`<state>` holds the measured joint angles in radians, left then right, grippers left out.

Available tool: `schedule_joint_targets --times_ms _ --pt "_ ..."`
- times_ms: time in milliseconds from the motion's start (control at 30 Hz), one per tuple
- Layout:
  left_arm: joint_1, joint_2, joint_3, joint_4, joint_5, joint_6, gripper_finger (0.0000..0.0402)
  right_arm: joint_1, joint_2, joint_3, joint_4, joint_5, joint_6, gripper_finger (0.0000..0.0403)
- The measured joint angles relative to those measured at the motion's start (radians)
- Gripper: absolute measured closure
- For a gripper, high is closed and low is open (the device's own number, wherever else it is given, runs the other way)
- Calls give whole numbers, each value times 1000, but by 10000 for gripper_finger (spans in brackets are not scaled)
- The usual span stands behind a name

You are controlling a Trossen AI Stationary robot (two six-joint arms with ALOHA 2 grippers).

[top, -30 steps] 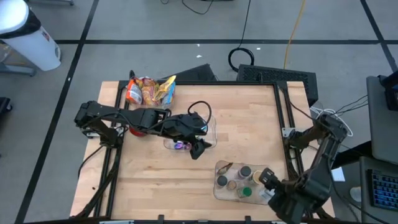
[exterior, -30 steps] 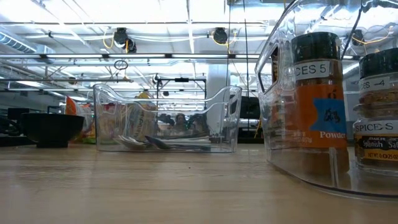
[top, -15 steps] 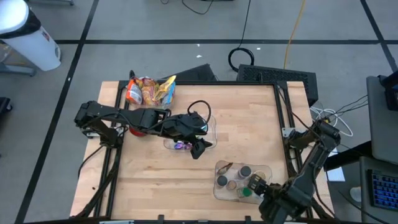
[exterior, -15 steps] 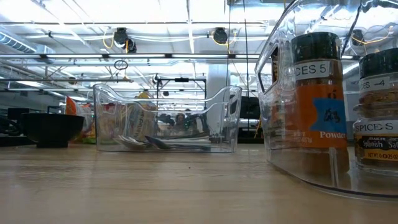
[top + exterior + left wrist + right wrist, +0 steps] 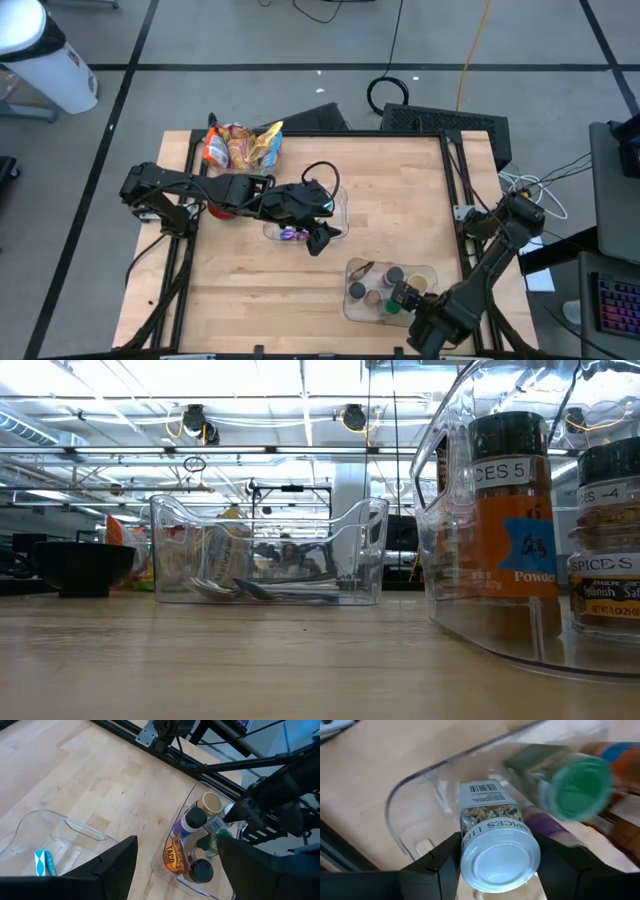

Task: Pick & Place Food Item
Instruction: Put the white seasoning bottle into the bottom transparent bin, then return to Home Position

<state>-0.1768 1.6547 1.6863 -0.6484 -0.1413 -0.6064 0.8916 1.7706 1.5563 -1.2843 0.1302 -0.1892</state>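
- Both jaws of the right gripper are seen pinching a clear spice jar with a pale blue-white lid, one dark finger on each side of the lid.
- That jar is held tilted above the clear plastic spice bin at the table's near right part, in the high view.
- Several more spice jars are stood in the same bin, among them a green-lidded jar just beside the held one.
- Spread jaws are shown by the left gripper, with nothing held between the two dark fingers.
- The left gripper is placed over a second clear plastic bin near the middle of the light wooden table.
- A small purple-wrapped item is seen lying in that bin, beside the left gripper.
- Colourful snack bags are piled at the far left edge of the table.
- A dark bowl is set on the table, left of the middle bin in the low view.
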Motion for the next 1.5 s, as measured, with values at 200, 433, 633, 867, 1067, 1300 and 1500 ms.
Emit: schedule_joint_targets --times_ms 200,433,633,867,1067,1300,1500 --pt "0 0 0 -8 0 21 119 -5 0 -61 54 -31 -15 205" --pt "0 0 0 -9 0 32 119 -9 0 -89 85 -53 -19 205" --pt "0 0 0 -13 0 34 119 -12 -2 -92 110 -49 10 183" --pt "0 0 0 -13 0 32 119 -16 -21 -92 107 14 47 87" --pt "0 0 0 4 0 29 119 -15 -113 -92 116 57 45 89" --pt "0 0 0 74 30 22 119 -13 -260 -92 124 68 95 109" --pt "3 -16 -1 216 64 32 119 -22 -410 -92 183 257 242 126"
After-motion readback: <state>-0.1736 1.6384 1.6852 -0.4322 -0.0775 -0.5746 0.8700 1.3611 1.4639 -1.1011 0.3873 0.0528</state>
